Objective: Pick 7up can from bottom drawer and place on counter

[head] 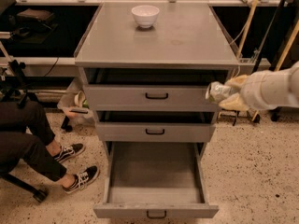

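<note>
The 7up can (217, 92), silvery-green and dented, is held in my gripper (225, 94) at the right side of the cabinet, level with the top drawer's front. The gripper's yellowish fingers (233, 102) are shut on the can, and the white arm reaches in from the right edge. The bottom drawer (154, 174) is pulled far out, its grey floor bare, with a black handle on its front. The counter (187, 36) lies above and to the left of the can.
A white bowl (145, 16) stands at the back of the counter. The top drawer (156, 96) and middle drawer (154, 131) are slightly open. A seated person's legs and sneakers (70, 164) are at the left. Poles and cables stand at the right.
</note>
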Robot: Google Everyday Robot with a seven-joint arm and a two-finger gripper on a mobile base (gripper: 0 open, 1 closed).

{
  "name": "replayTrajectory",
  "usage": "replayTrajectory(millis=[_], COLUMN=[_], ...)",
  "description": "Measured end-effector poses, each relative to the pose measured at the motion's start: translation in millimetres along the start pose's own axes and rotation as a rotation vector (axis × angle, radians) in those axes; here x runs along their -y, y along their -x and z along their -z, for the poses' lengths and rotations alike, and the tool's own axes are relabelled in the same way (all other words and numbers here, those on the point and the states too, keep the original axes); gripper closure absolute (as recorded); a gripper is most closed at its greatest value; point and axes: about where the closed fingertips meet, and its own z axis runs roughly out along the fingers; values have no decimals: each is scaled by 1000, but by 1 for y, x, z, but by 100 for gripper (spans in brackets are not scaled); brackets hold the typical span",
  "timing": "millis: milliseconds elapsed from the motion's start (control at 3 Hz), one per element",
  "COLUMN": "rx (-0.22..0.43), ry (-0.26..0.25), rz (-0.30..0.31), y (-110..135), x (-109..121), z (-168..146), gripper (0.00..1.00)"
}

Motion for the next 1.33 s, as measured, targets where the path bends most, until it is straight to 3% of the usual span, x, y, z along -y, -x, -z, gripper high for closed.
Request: replayTrajectory(millis=[333,667,1000,1333], rx=[21,28,40,21], ry=[-144,-236,-268,-262], rz=[125,208,212,174], y=[70,142,206,243], x=[40,92,138,174], z=[97,158,155,111], gripper=[100,100,100,100])
